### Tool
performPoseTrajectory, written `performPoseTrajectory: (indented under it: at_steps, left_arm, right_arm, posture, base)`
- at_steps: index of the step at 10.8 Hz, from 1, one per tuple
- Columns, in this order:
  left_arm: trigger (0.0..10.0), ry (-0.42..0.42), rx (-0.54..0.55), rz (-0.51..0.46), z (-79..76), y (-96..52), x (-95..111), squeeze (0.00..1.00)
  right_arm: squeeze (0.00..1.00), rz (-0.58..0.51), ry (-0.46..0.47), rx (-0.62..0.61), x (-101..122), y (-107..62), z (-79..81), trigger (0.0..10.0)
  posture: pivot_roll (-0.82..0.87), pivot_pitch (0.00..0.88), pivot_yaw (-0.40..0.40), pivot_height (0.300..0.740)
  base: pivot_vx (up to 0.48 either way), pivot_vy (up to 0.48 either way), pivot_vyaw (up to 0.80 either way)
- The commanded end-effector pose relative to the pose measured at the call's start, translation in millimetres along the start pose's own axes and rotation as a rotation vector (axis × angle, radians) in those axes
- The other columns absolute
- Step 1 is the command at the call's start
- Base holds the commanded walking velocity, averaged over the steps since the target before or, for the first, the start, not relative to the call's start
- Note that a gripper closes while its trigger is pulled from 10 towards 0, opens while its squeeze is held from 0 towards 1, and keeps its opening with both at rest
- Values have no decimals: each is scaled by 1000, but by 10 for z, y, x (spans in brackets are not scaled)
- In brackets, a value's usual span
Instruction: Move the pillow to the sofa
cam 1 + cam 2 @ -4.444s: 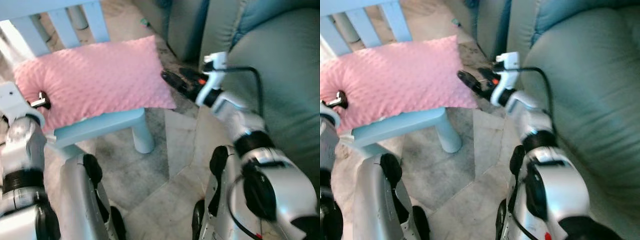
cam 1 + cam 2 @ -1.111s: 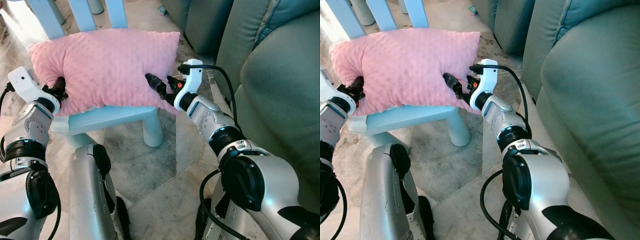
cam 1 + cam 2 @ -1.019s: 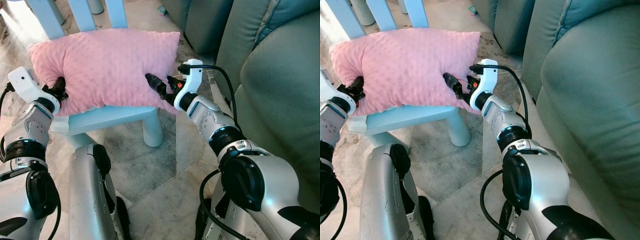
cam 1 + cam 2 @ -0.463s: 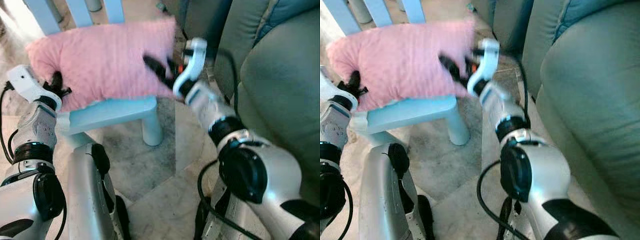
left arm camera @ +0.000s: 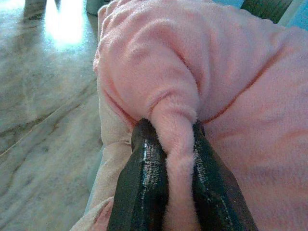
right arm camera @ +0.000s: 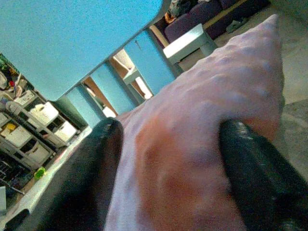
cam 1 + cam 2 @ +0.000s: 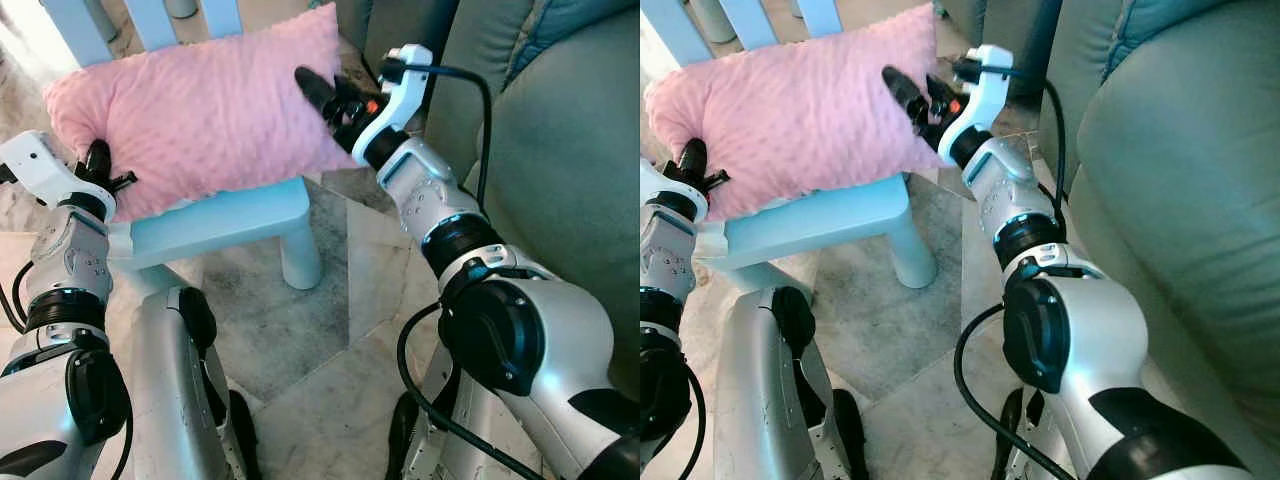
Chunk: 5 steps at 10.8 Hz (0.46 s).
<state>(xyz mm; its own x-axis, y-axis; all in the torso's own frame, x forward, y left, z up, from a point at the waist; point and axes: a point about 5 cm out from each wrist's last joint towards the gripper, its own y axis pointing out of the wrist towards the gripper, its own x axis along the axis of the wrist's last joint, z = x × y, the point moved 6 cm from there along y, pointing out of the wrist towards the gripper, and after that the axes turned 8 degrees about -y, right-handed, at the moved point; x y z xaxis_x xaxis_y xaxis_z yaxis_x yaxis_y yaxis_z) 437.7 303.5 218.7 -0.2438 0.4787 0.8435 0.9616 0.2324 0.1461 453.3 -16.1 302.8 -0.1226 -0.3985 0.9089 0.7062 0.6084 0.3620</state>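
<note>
A pink dimpled pillow (image 7: 200, 110) lies across the seat of a light blue chair (image 7: 220, 215), its right end raised off the seat. My left gripper (image 7: 97, 160) is shut on the pillow's left corner; in the left wrist view a fold of pink fabric (image 5: 175, 120) is pinched between the two black fingers (image 5: 144, 178). My right gripper (image 7: 322, 97) clamps the pillow's right edge, and in the right wrist view its fingers (image 6: 96, 163) press into the pillow (image 6: 192, 120) from both sides.
A grey-green sofa (image 7: 560, 150) rises on the right, close beside my right arm. The chair's back slats (image 7: 150, 20) stand behind the pillow. Marble floor (image 7: 330, 330) lies below, with my own silver legs (image 7: 170, 380) in front.
My right gripper has risen and moved toward the chair's back, lifting the pillow's right end off the chair seat. The left gripper keeps its hold on the left corner.
</note>
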Motion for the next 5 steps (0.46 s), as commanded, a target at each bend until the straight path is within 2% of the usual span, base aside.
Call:
performPoseTrajectory:
  at_steps: [1,5]
  left_arm:
    - [0,8,32,24,105,-42,-91,0]
    - [0,9,34,22,111,-42,-89,0]
  right_arm:
    - [0,-4,-68,38,64,50,86,0]
    - [0,23,-85,66,-25,38,128,0]
  posture:
    - [193,356,18,319]
    - [196,359,20,319]
  base:
    - [0,0,0]
    - [0,0,0]
